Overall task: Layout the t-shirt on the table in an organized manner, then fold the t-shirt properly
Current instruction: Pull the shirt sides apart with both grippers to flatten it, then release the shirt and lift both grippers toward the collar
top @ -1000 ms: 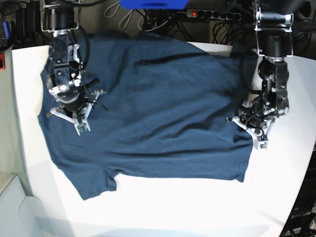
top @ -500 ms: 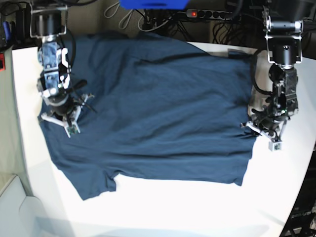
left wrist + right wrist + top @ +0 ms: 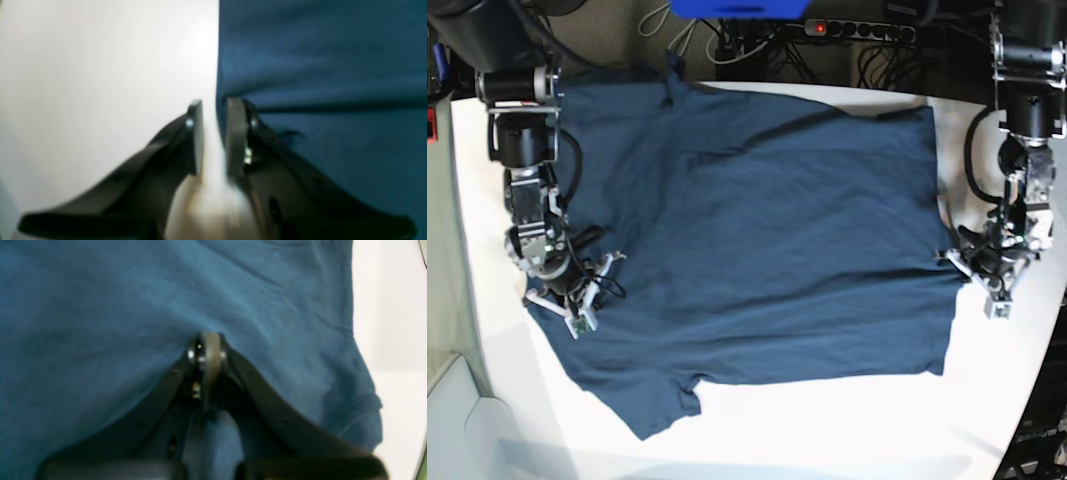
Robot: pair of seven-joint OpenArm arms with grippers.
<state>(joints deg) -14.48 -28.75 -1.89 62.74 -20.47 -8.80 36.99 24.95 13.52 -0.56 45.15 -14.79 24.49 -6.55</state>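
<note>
Beyond the far edge of my work surface, a black power strip (image 3: pixel 857 30) with a lit red switch lies among tangled cables (image 3: pixel 757 45); left of the strip I see a blue object (image 3: pixel 737 8), partly cropped.

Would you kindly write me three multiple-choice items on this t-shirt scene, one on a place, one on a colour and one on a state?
1. Where is the left gripper?
A. at the t-shirt's side edge
B. over the middle of the shirt
C. off the table

2. What colour is the t-shirt?
A. red
B. dark navy blue
C. white

3. How does the right gripper stand?
A. wide open above bare table
B. holding a hanger
C. shut, over the blue cloth

Answers:
1 A, the left wrist view shows the shirt's edge running beside its fingertips.
2 B, every view shows dark blue cloth.
3 C, the right wrist view shows its fingertips together, cloth all round.
</note>
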